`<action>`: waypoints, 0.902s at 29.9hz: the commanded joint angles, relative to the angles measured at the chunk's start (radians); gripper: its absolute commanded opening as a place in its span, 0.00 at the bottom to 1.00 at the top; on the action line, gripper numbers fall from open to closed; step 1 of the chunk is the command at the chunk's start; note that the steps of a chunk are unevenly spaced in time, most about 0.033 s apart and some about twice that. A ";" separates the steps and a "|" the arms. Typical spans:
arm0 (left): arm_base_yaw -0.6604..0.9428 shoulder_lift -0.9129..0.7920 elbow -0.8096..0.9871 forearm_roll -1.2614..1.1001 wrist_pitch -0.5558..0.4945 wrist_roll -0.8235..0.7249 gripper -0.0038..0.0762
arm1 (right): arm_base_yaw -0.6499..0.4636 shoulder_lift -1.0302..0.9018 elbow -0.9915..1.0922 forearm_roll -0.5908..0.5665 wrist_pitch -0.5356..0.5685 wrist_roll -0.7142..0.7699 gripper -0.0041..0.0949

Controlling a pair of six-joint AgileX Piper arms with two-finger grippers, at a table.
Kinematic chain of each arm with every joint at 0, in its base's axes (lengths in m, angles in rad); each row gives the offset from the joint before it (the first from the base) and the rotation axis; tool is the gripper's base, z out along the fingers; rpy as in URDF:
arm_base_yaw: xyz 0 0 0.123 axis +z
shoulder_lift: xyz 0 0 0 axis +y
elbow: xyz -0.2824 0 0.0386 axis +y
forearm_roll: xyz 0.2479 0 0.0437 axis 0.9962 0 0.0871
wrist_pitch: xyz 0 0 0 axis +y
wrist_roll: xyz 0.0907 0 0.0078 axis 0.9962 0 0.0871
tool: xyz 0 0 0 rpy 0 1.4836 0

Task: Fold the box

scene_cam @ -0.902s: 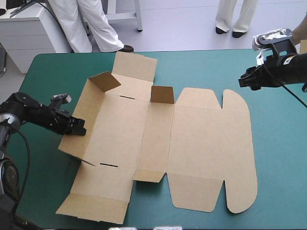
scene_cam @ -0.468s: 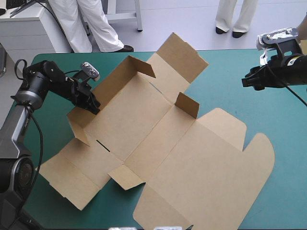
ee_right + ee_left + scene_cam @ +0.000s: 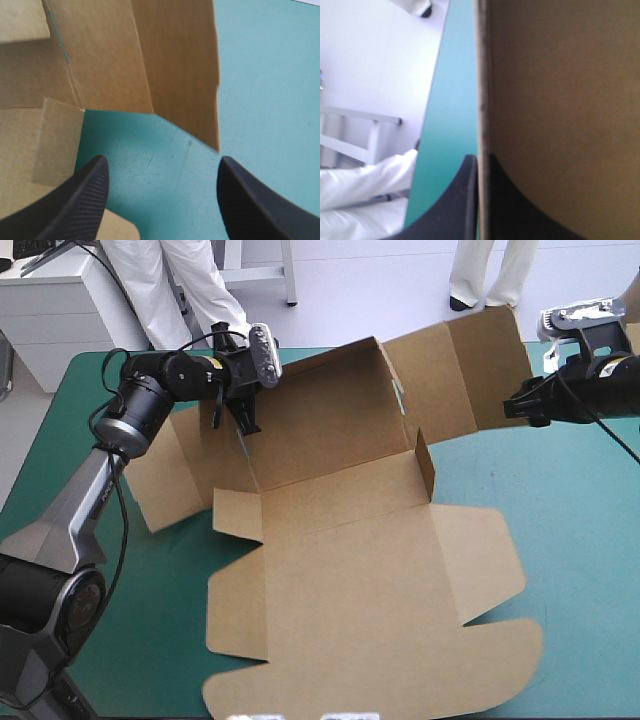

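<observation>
Your left tool (image 3: pixel 240 412) was clamped on the box (image 3: pixel 370 590). In the left wrist view, one raw board edge ran straight up between its two black fingers (image 3: pixel 452 215), which were all but closed on the sheet. That tool (image 3: pixel 479 161) sat at about 11 o'clock on the counter (image 3: pixel 580 540) and held the 9 o'clock end of the raised rear wall (image 3: pixel 320 410). The box lay mid-counter, partly formed. The rear wall stood tilted up toward 12 o'clock. The wide lid panel (image 3: pixel 390 620), with rounded corners, lay flat toward 6 o'clock. A side flap (image 3: pixel 470 360) stuck up at 1 o'clock.

Your right tool (image 3: pixel 510 408) was at 2 o'clock, with its fingers spread wide and holding nothing. In its wrist view, bare teal-green cover (image 3: pixel 260 75) showed between the fingers. The side flap's corner hung just ahead of that tool (image 3: pixel 162 165), not between the fingers.

The board (image 3: pixel 175 60) was plain brown, matte and stiff, with crisp creases and cut slots. The fingers were black, fin-shaped and finely ribbed. The counter cover (image 3: pixel 450 125) was smooth.
</observation>
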 commanded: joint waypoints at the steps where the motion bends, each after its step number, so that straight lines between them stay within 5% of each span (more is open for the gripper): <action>1: -0.046 -0.050 -0.039 -0.005 -0.153 0.057 0.02 | -0.006 -0.037 -0.022 0.006 0.000 0.013 0.62; 8: -0.129 -0.054 -0.039 0.122 -0.150 -0.015 0.01 | -0.006 -0.073 -0.022 0.003 0.000 0.028 0.62; 15: -0.277 -0.082 -0.029 0.613 -0.048 -0.482 0.01 | -0.006 -0.128 -0.022 -0.070 0.000 0.096 0.62; 20: -0.356 -0.131 0.056 0.805 -0.088 -0.719 0.01 | -0.006 -0.145 -0.022 -0.057 0.000 0.126 0.62; 27: -0.391 -0.207 0.227 0.842 -0.136 -0.772 0.01 | -0.006 -0.169 -0.005 -0.037 0.002 0.130 0.62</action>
